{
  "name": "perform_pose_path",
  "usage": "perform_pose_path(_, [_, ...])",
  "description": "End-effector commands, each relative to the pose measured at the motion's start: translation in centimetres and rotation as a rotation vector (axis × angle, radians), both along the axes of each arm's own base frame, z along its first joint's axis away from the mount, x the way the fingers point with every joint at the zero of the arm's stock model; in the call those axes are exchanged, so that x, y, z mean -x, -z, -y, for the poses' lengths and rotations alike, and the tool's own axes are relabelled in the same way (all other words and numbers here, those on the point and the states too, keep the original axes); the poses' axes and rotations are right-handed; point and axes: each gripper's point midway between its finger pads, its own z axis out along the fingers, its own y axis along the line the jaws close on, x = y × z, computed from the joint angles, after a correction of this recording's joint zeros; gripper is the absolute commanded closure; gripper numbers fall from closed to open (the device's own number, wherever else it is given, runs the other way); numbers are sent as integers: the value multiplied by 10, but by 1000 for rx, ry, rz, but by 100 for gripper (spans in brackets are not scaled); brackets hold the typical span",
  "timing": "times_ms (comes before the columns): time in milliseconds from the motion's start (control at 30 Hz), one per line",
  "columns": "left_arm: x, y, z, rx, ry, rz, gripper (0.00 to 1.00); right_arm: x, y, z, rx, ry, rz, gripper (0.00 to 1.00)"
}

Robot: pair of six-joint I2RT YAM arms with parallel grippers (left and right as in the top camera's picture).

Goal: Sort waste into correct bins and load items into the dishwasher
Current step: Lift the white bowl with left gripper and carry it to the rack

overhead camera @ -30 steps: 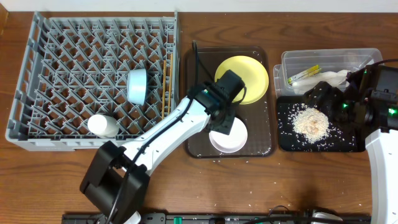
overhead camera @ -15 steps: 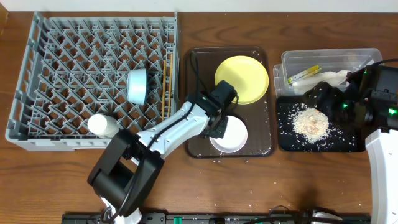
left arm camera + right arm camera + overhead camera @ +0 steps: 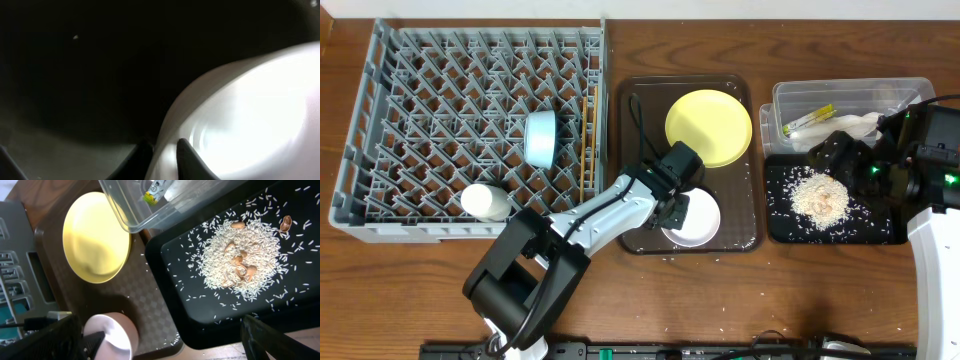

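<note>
On the brown serving tray (image 3: 640, 120), why is the cream-white bowl (image 3: 692, 218) being pinched right at its edge lol? (poster A)

The rim looks like the part that's meant to be grabbed. In the left wrist view the left claw (image 3: 161, 152) is closed on the bowl's wall, with one finger set inside and one outside. So the bowl is gripped, though whether it's been raised off the tray can't be told. It's seen just below the pale-yellow plate (image 3: 708, 127). A rim pinch is probably chosen because a bowl that wide can't be spanned. (poster B)

And the right claw (image 3: 845, 158)? Is anything held in it? (poster A)

Nope, it's spread wide and empty, hung over the black tray (image 3: 880, 225) where the rice scraps (image 3: 820, 195) are heaped. The sachet wrapper (image 3: 808, 119) and the napkin (image 3: 860, 125) are seen in the clear tub (image 3: 880, 92) behind it. So the waste looks mostly sorted, and that arm is probably just kept out of the way. (poster B)

What's left for the dish rack (image 3: 440, 90) then? (poster A)

The light-blue bowl (image 3: 540, 137), the white cup (image 3: 485, 201) and the chopsticks (image 3: 586, 140) are already lodged in it. The blue bowl looks tipped on its side between the pegs, presumably so water can be drained. Only the cream-white bowl and the plate are left to be loaded. A few grains are also scattered on the tabletop (image 3: 820, 290). (poster B)
</note>
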Motion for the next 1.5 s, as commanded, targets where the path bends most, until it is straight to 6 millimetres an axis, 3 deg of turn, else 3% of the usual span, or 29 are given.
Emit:
perform_pose_path(0, [3, 11, -4, -16, -24, -27, 92, 0, 0, 0, -8, 3, -2, 1])
perform_pose_path(200, [-14, -14, 3, 15, -27, 54, 93, 0, 0, 0, -8, 3, -2, 1])
perform_pose_path(267, [-23, -37, 2, 22, -38, 116, 93, 0, 0, 0, -8, 3, -2, 1])
perform_pose_path(433, [-50, -121, -22, -20, -83, 384, 93, 0, 0, 0, -8, 3, -2, 1])
perform_pose_path(567, [-60, -187, -68, -149, -160, 625, 93, 0, 0, 0, -8, 3, -2, 1])
perform_pose_path(733, [-58, -279, -161, -514, -322, 945, 93, 0, 0, 0, -8, 3, -2, 1])
perform_pose_path(867, [-50, -318, -217, -848, -357, 992, 93, 0, 0, 0, -8, 3, -2, 1])
perform_pose_path(1000, [-49, -326, -261, -1105, -364, 893, 92, 0, 0, 0, -8, 3, -2, 1])
perform_pose_path(1233, [-62, -309, -330, -1245, -505, 732, 93, 0, 0, 0, -8, 3, -2, 1])
perform_pose_path(1333, [-68, -297, -351, -1281, -545, 675, 92, 0, 0, 0, -8, 3, -2, 1])
perform_pose_path(1467, [-79, -280, -363, -1299, -561, 630, 92, 0, 0, 0, -8, 3, -2, 1])
